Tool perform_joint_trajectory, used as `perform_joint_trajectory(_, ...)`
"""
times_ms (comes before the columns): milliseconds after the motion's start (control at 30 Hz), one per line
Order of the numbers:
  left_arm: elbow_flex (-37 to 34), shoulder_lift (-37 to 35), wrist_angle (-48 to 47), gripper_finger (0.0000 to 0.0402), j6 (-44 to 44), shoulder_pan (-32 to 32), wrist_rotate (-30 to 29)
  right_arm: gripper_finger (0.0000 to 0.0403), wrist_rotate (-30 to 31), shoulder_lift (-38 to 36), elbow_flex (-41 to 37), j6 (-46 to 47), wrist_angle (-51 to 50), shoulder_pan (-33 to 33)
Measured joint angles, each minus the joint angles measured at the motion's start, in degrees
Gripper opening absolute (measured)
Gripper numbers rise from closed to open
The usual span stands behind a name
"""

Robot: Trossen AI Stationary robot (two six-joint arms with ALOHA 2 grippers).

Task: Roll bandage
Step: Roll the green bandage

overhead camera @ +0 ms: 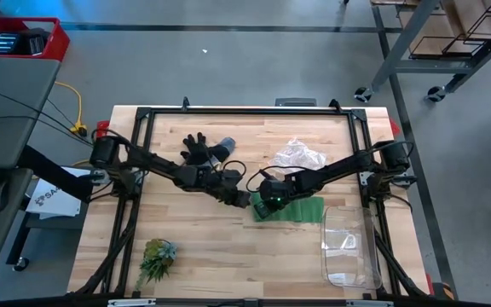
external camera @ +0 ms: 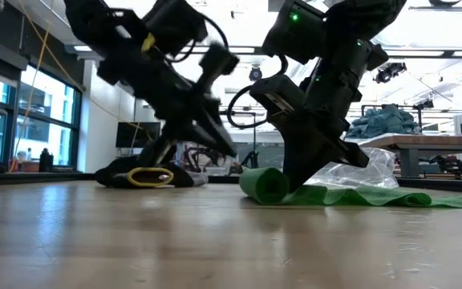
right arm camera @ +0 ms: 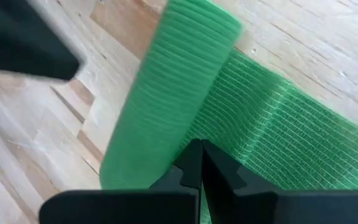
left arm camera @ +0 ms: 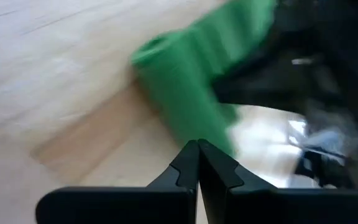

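The green bandage (overhead camera: 290, 211) lies on the wooden table. Its left end is wound into a short roll (external camera: 265, 185), and the rest stretches flat toward the table's right edge (external camera: 375, 197). My right gripper (right arm camera: 199, 148) is shut and slants down just behind the roll. My left gripper (external camera: 231, 151) is shut too. It hangs a little above the table, just left of the roll (left arm camera: 179, 87), and touches nothing. My right gripper presses its shut fingertips (external camera: 297, 183) onto the bandage where the roll meets the flat strip (right arm camera: 219, 134). It comes from above, slanting down from the table's right side. The roll and the strip both lie on the table.
A black glove (overhead camera: 201, 150) and crumpled clear plastic (overhead camera: 298, 157) lie at the far side. A clear plastic container (overhead camera: 348, 247) stands near the right edge and a green plant tuft (overhead camera: 156, 258) at the near left. A black frame (overhead camera: 245, 112) rims the table.
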Motion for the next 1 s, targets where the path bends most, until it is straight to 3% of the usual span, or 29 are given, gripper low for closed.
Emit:
perform_joint_trajectory(767,0.0,1.7,2.1,0.0000,0.3,0.7,-0.7,0.0000,-1.6,-0.8,0.0,1.1,-0.6,-0.2)
perform_joint_trajectory(1000,0.1,1.8,3.5,0.0000,0.4,0.7,-0.5,0.0000,1.7,-6.3,0.0,-1.5,-4.9,-0.9)
